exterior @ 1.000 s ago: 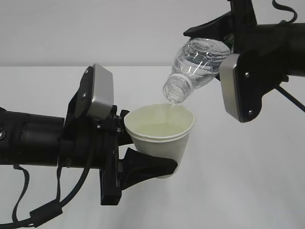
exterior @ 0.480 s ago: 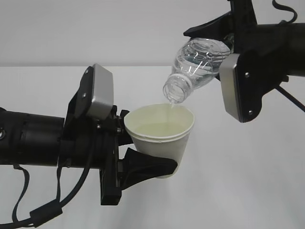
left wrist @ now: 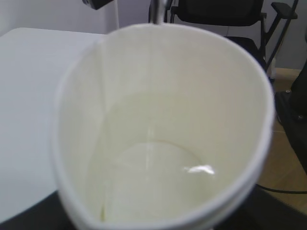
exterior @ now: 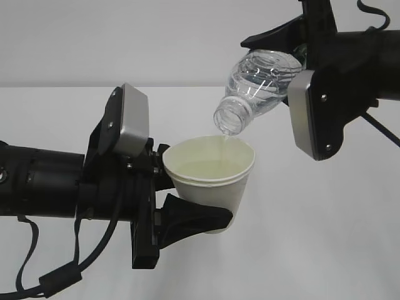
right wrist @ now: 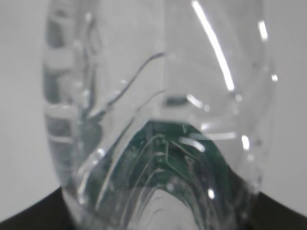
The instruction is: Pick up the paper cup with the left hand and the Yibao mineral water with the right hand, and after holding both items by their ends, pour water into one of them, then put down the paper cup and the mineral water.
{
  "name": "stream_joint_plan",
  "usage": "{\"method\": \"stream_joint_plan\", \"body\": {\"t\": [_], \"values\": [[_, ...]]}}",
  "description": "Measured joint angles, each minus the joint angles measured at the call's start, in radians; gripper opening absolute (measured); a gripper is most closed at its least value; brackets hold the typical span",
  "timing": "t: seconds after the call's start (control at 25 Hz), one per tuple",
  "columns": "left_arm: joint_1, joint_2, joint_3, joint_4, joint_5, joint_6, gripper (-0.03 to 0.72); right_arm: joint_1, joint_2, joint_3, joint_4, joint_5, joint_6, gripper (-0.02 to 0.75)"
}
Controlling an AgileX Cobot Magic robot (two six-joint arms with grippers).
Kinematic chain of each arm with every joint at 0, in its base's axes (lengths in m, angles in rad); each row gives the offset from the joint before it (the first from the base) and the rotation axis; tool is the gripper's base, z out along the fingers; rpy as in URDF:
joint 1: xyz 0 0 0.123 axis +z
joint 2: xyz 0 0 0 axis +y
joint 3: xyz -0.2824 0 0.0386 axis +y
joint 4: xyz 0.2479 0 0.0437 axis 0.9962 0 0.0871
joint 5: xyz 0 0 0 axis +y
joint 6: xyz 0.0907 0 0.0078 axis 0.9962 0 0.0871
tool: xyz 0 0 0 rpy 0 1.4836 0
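My left gripper (exterior: 181,203) is shut on the white paper cup (exterior: 211,181) and holds it upright in the air at mid-frame. The left wrist view looks down into the cup (left wrist: 163,143), which has water in its bottom. My right gripper (exterior: 294,47) is shut on the Yibao mineral water (exterior: 259,78), a clear bottle tilted mouth-down to the left, its open mouth just above the cup's far rim. A thin stream falls from the mouth into the cup. The right wrist view is filled by the bottle (right wrist: 158,120) with its green label at the bottom.
The white table (exterior: 325,237) lies below both arms. In the left wrist view a dark office chair (left wrist: 220,14) and a wooden floor show beyond the table's edge.
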Motion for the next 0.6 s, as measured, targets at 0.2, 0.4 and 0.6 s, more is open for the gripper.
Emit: {"method": "stream_joint_plan", "body": {"t": [0.2, 0.4, 0.6], "values": [[0.0, 0.0, 0.0, 0.0, 0.001, 0.0, 0.421, 0.0, 0.0, 0.0, 0.0, 0.0, 0.0, 0.41], [0.0, 0.0, 0.0, 0.0, 0.001, 0.0, 0.421, 0.0, 0.0, 0.0, 0.0, 0.0, 0.001, 0.41], [0.0, 0.0, 0.0, 0.0, 0.001, 0.0, 0.421, 0.0, 0.0, 0.0, 0.0, 0.0, 0.016, 0.41]]}}
